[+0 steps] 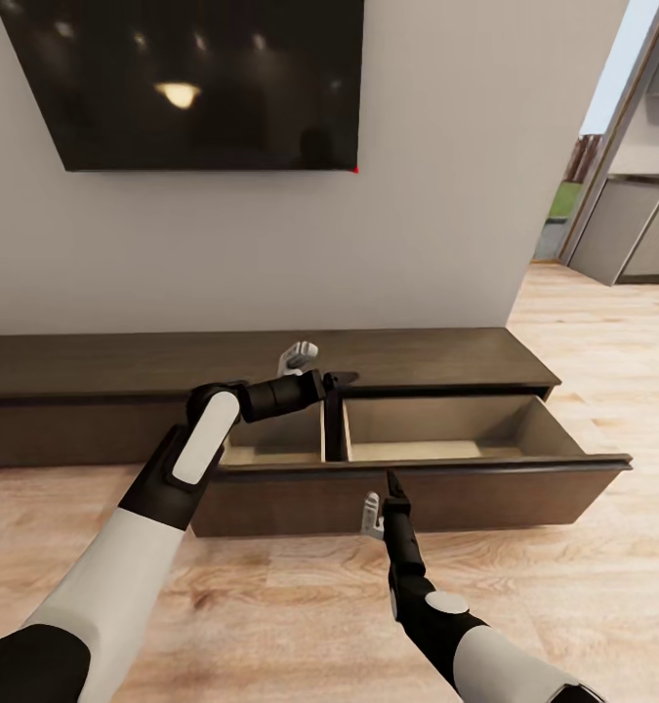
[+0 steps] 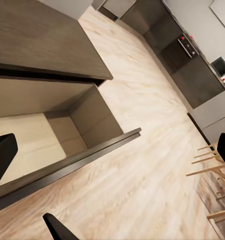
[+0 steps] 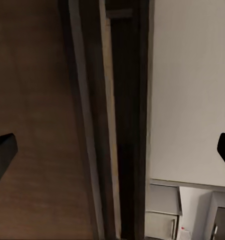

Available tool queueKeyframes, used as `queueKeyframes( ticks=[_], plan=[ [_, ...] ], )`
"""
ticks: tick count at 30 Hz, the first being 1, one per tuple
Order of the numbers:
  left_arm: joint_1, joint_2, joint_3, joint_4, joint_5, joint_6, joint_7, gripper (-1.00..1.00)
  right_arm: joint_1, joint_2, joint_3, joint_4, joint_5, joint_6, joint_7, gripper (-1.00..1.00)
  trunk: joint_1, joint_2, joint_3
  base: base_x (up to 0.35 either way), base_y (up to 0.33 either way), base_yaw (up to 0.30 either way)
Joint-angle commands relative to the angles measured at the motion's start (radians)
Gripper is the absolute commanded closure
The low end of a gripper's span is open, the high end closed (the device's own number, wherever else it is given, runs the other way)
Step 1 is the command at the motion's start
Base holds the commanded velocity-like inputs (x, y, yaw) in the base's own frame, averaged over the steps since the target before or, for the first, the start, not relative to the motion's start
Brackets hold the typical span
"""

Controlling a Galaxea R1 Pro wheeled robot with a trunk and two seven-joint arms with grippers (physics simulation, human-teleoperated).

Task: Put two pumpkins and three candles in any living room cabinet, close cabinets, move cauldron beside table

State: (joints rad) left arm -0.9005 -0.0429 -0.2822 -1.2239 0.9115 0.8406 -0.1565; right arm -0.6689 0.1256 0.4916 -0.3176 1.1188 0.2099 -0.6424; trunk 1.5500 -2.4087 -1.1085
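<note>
Dark-brown wood cabinet runs across mid frame under a wall TV; one wide drawer is pulled out, centre to right of the head view, pale beige inside, split by a divider, both compartments look bare as far as seen; no pumpkins, candles or cauldron in sight here.

Left gripper hangs over the drawer's back edge near the divider, centre frame; left wrist view has its dark fingertips wide apart with nothing between, looking into the drawer's right compartment and out to a kitchen. Right gripper is low centre, in front of the drawer front; right wrist view shows fingertips at both edges, jaws spread, empty.

Judgement: step in hand is likely shutting this drawer, or leaving it ready for loading. To shut: lift left arm clear of the opening first or it gets caught; set right gripper flat on the front panel near its middle, push straight toward the wall, slow, so the drawer doesn't skew; check front sits flush.
</note>
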Motion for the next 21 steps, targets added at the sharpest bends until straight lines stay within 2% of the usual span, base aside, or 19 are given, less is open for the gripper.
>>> queueKeyframes(
  ticks=[1,7,15,19,21],
  plan=[
    [0.0,0.0,0.0,0.001,0.0,0.0,0.0,-1.0,0.0,0.0,0.0,0.0,0.0,0.0,0.0,-1.0,-0.004,0.007,0.003,0.0,0.0,0.0],
    [-0.001,0.004,0.006,-0.002,-0.006,0.003,0.005,-1.0,0.0,0.001,0.005,0.012,0.006,-0.002,0.0,-1.0,-0.027,0.049,0.022,-0.039,0.0,0.0],
    [-0.002,0.006,0.007,0.001,-0.004,0.005,0.002,-1.0,0.001,0.01,0.005,0.017,0.007,-0.002,0.001,-1.0,-0.058,0.105,0.047,-0.303,0.0,0.0],
    [-0.004,-0.009,0.004,0.023,0.0,0.004,0.003,-1.0,0.003,0.015,0.004,0.018,-0.001,-0.003,0.0,-1.0,-0.073,0.133,0.06,-0.197,0.0,0.0],
    [-0.004,-0.012,0.006,0.023,0.0,0.008,0.005,-1.0,0.007,0.013,0.002,0.018,-0.02,-0.012,-0.001,-1.0,-0.081,0.147,0.066,-0.037,0.0,0.0]
  ],
)
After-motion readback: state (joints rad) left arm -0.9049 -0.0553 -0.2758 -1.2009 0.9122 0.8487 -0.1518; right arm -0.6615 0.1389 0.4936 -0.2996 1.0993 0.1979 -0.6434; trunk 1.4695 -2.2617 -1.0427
